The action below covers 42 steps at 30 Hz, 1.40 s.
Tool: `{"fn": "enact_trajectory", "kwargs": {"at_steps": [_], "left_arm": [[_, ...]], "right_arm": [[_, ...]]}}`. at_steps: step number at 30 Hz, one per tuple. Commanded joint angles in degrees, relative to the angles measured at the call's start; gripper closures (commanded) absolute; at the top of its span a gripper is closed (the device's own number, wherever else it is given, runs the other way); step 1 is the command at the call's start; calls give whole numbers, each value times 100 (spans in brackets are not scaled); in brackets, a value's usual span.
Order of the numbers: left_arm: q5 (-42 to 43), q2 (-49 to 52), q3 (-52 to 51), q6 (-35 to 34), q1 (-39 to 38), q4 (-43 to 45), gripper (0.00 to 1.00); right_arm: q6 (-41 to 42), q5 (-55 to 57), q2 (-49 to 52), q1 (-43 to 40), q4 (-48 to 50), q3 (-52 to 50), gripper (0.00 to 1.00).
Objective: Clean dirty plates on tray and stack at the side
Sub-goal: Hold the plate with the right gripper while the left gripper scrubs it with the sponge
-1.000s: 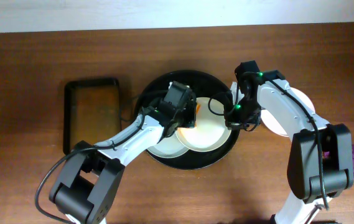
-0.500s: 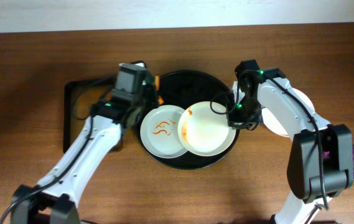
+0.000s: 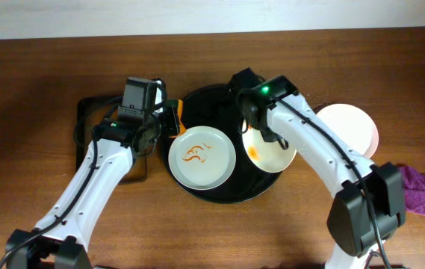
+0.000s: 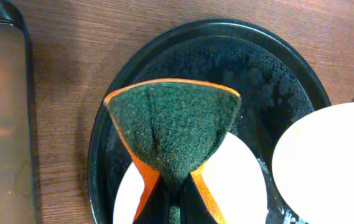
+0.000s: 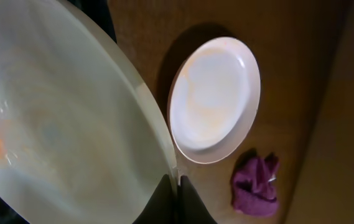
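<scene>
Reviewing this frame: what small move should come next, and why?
Probably swing the left gripper, shut on the sponge, rightward to the held plate, which the right gripper pinches at its rim. That plate shows an orange smear, unlike the plain plate at the side, so it likely needs wiping before stacking.

Shows black on the tray (image 3: 212,104), an orange-red squiggle on the white plate (image 3: 202,156) at its 8 o'clock, dark green over orange on the sponge (image 4: 172,127).
</scene>
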Motion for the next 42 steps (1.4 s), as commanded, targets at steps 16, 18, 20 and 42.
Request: {"fn": "enact_trajectory", "kwargs": {"at_steps": [16, 18, 20, 42], "left_arm": [[1665, 1462, 20, 544, -1827, 1851, 100], [1919, 1692, 20, 542, -1915, 2135, 100], [2085, 1980, 20, 479, -1967, 2417, 100], [743, 2503, 22, 328, -1779, 2957, 100]], "right_arm": [[-61, -2420, -133, -866, -258, 85, 96], [-63, -2435, -133, -866, -264, 85, 96], [-61, -2439, -133, -866, -278, 85, 96], [-63, -2435, -133, -866, -304, 85, 96]]}}
